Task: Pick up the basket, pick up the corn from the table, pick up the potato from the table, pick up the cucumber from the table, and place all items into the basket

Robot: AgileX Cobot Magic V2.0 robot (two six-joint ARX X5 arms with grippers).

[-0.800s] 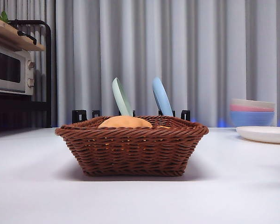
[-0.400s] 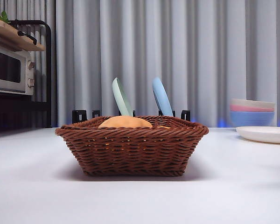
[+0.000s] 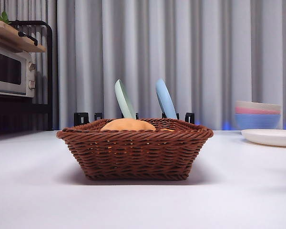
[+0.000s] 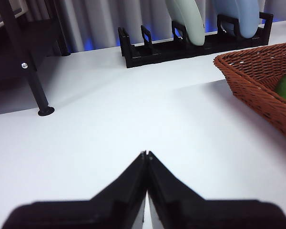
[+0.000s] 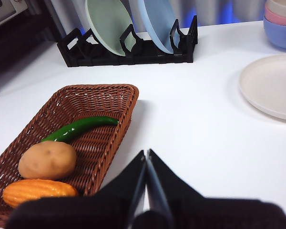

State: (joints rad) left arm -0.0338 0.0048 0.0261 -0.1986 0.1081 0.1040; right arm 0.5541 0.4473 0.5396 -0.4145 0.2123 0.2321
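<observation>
While basket [image 3: 135,151] is sitting on white surface [image 3: 33,191], potato [image 5: 47,160], corn [image 5: 38,190], cucumber [image 5: 80,128] are lying inside it, side by side. Left gripper [image 4: 146,155] is hovering over bare surface beside basket, jaws pressed together, empty. Right gripper [image 5: 146,153] is hanging well above table, to the right of basket, jaws closed, gripping nothing.

Mock kitchen, prob. a lab setup: microwave [image 3: 9,70] on black shelf [image 3: 35,71] at one side, plates in dish rack [image 5: 128,47], stacked bowls [image 3: 257,114] and a plate [image 3: 269,137] on white table [image 3: 143,205], grey curtain [image 3: 152,57] behind.
</observation>
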